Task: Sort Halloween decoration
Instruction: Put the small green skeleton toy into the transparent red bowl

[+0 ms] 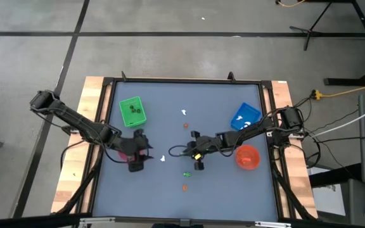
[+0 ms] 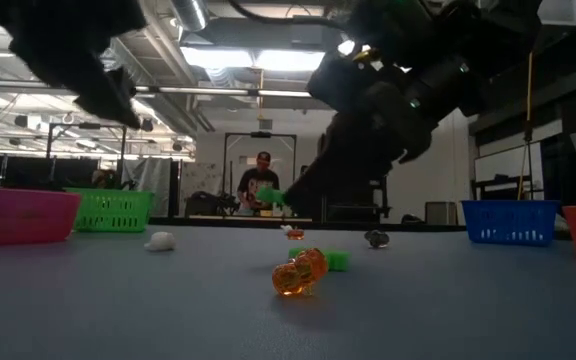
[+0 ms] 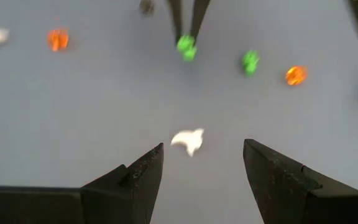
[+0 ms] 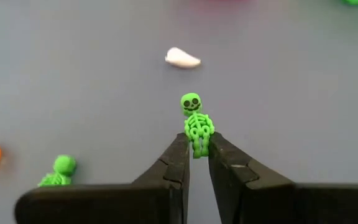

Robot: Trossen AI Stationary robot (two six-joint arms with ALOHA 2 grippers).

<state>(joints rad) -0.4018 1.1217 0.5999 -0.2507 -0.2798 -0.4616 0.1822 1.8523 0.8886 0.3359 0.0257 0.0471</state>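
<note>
Right tool [image 4: 197, 158] clenched on a small green plastic skeleton figure [image 4: 195, 124], pinched at its legs, skull and ribs sticking out past the tips; it hangs above the grey-blue surface [image 1: 170, 126] near its middle, clear of the top as far as the low view shows. Left tool [image 3: 201, 165] released, fingers spread wide and empty, hovering well above the surface, short of a small white ghost-like figure [image 3: 188, 140] lying between the fingertips' line, near the left side of the surface. Other loose pieces: a second green figure [image 4: 59, 169] and a translucent orange pumpkin-like bead [image 2: 299, 272] lying close together toward the front edge, another orange piece [image 3: 57, 40] and a white piece [image 1: 184, 113] farther out. Green square basket [image 1: 132, 111] sits back left with dark bits inside, blue square basket [image 1: 246, 116] and orange round bowl [image 1: 248, 158] on the right, pink round bowl [image 2: 18, 214] under the left arm. Judgement: figures are light, stiff, thin-limbed plastic, likely slick and easy to flick away; the leg pinch looks shallow, so the skeleton could pivot or drop in transit. Torso would be the safer hold. Ghost is best taken across its narrow body.
</note>
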